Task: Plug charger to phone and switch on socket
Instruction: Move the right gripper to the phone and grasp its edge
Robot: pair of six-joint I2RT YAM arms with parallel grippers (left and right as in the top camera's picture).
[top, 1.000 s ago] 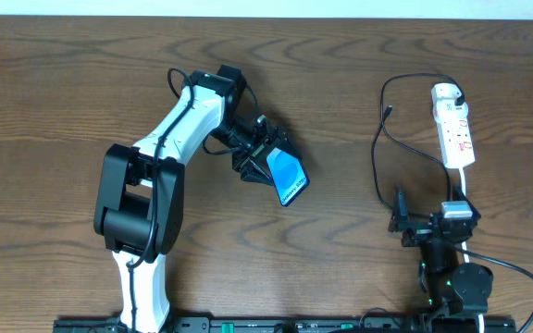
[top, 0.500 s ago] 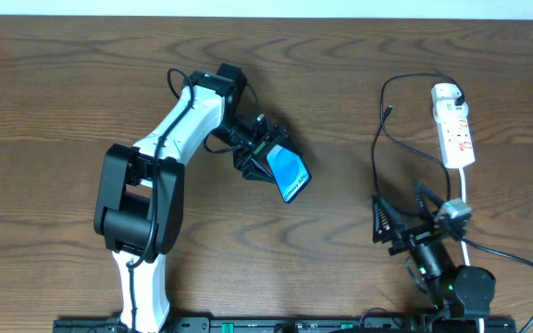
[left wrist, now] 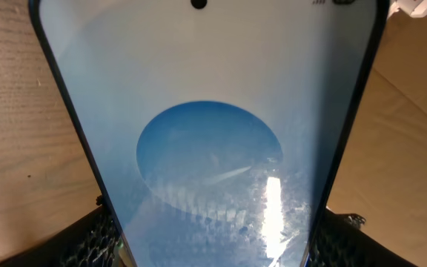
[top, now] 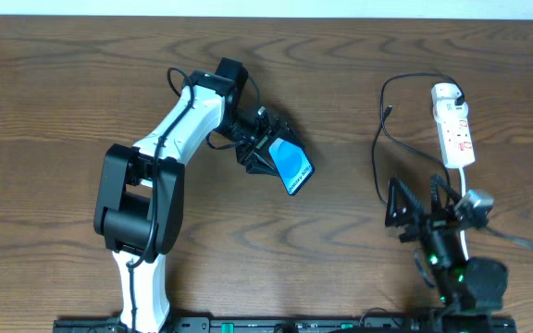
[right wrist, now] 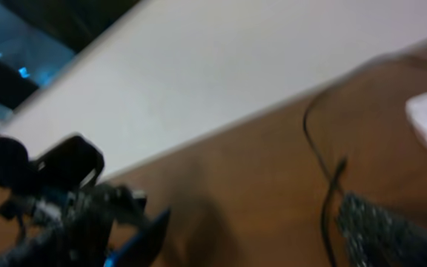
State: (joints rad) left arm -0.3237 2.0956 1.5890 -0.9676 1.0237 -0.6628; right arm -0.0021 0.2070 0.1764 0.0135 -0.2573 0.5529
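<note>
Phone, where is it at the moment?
In the overhead view the phone is mid-frame, gripped in the jaws of the left gripper, well left of the socket at the back right.

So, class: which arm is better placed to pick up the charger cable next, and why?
Right. The right end effector is open, empty and close to the cable, which lies on that side. The left end effector is occupied holding the phone.
</note>
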